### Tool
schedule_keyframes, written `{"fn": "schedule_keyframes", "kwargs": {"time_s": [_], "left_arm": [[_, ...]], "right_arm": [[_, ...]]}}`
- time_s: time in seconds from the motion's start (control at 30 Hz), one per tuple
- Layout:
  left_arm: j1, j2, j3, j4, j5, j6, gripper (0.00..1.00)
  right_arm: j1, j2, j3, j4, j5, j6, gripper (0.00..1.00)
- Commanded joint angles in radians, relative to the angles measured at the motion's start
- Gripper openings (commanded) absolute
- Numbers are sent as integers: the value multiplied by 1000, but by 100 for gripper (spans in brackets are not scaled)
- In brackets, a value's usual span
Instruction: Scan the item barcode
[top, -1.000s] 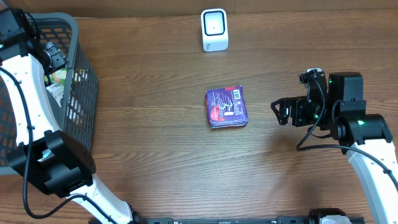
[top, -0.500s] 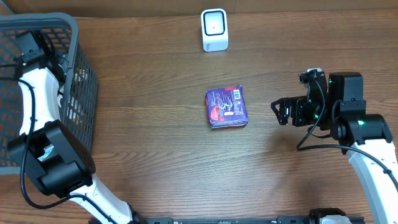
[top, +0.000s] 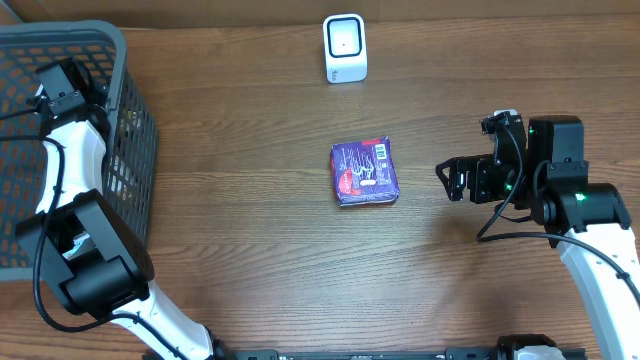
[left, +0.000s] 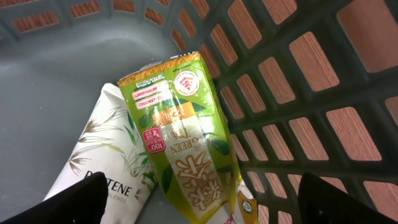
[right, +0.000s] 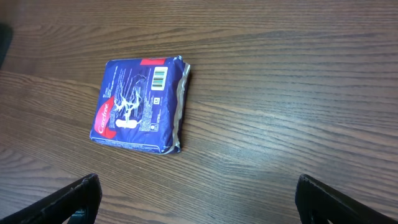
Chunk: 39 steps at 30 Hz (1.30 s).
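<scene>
Down in the basket (left: 50, 81) the left gripper (left: 208, 205) hung open, like the right gripper (right: 199, 202); the shiny green pack (left: 180, 143) might slip out.

left arm (top: 60, 165) and right arm (top: 580, 200): white links, black joints, black cables

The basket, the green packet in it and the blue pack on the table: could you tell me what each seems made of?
The basket looks like matt grey moulded plastic, given its rigid lattice wall. The green packet seems glossy plastic film: it creases and catches glare. The blue pack is probably a soft printed plastic wrapper, seamed along one edge.
</scene>
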Motion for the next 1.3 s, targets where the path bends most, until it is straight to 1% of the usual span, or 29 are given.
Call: {"fn": "schedule_keyframes", "kwargs": {"time_s": [0.0,0.07,0.17,0.23,0.3,0.37,0.43,0.47,0.53,0.6,0.63,0.7,0.83,0.97,1.07,1.1,1.2,1.27], "left_arm": [[-2,93,-32,10,-19,-10,89],[-2,112,-32,9,-14,-10,88],[-2,131,-32,-8,-9,-8,80],[-2,131,-32,-25,-9,-3,73],[-2,130,-32,-35,2,19,70],[-2,129,-30,-55,36,49,70],[-2,121,-21,-85,74,76,73],[-2,117,-15,-106,86,93,76],[-2,98,7,-161,94,134,85],[-2,69,40,-229,92,177,97],[-2,51,59,-263,91,202,100],[-2,10,95,-328,80,234,100],[-2,-95,142,-412,64,234,99],[-2,-216,150,-414,112,218,100],[0,-283,150,-405,115,206,100],[5,-291,150,-407,106,192,100],[35,-283,149,-420,96,98,100],[64,-267,149,-414,120,46,99]], "right_arm": [[1,-3,22,3,2,-1,100],[1,-3,22,3,2,-1,100],[1,-3,22,3,2,-1,100],[1,-3,22,3,2,-1,100],[1,-3,22,3,2,-1,100],[1,-3,22,3,2,-1,100],[1,-3,22,3,2,0,100],[1,-3,22,3,2,0,100],[1,-3,22,3,2,-1,100],[1,-3,22,3,2,-1,100],[1,-3,22,3,2,0,100],[1,-3,22,3,2,-1,100],[1,-3,22,3,2,-1,100],[1,-3,22,3,2,-1,100],[1,-3,22,3,2,0,100],[1,-3,22,3,2,-1,100],[1,-3,22,3,2,-1,100],[1,-3,22,3,2,-1,100]]}}
